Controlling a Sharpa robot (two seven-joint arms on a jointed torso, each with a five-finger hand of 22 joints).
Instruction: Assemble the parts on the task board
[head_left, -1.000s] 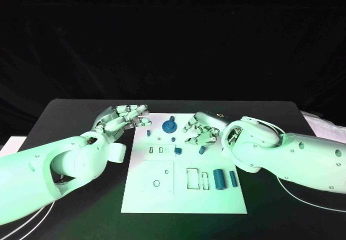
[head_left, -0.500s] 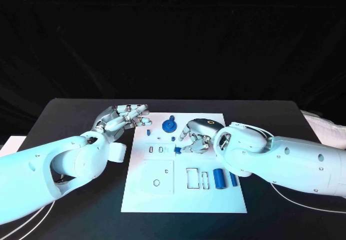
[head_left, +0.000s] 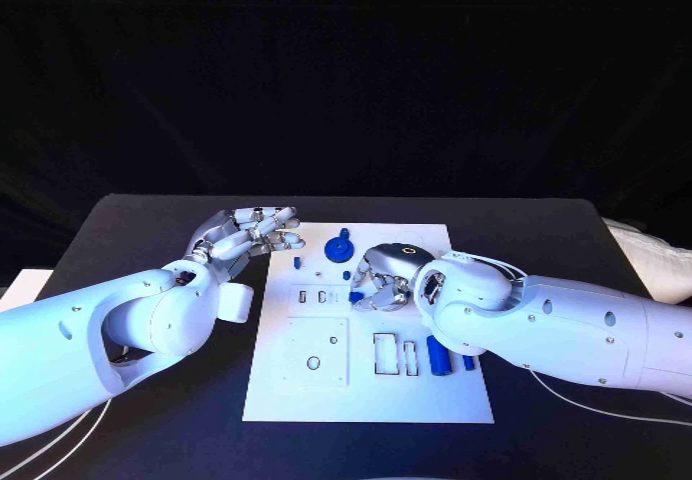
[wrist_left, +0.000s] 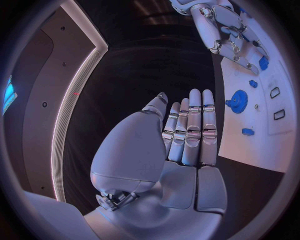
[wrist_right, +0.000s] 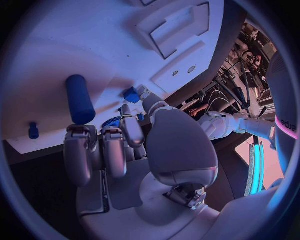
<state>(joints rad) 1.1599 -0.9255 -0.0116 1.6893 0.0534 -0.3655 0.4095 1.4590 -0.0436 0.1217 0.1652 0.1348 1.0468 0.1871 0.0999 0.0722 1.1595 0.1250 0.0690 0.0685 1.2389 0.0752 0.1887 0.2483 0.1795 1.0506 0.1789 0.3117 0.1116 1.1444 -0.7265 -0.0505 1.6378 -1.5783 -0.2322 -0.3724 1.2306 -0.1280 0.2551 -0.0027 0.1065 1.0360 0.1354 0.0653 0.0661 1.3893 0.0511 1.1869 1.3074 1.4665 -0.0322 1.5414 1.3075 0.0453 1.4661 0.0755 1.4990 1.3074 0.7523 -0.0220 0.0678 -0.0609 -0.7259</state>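
Note:
The white task board (head_left: 310, 395) lies mid-table. On it stand a blue gear (head_left: 340, 250), a small blue peg (head_left: 299, 263) and, toward its right side, two blue cylinders (head_left: 437, 357). My right hand (head_left: 384, 281) hovers low over the board's middle with fingers curled. Its thumb tip is against a small blue block (head_left: 355, 297), also in the right wrist view (wrist_right: 131, 95); whether the block is pinched I cannot tell. My left hand (head_left: 254, 232) stays off the board's far left corner, fingers straight and together (wrist_left: 187, 135), holding nothing.
Rectangular slots (head_left: 388, 356) and a raised square plate with an oval hole (head_left: 313, 352) take up the board's near half. Black table (head_left: 159, 230) surrounds the board. The right forearm (head_left: 562, 325) lies across the board's right edge.
My right hand has slid left and toward me across the board, ending at the small blue block. The block, the gear and my left hand have stayed put.

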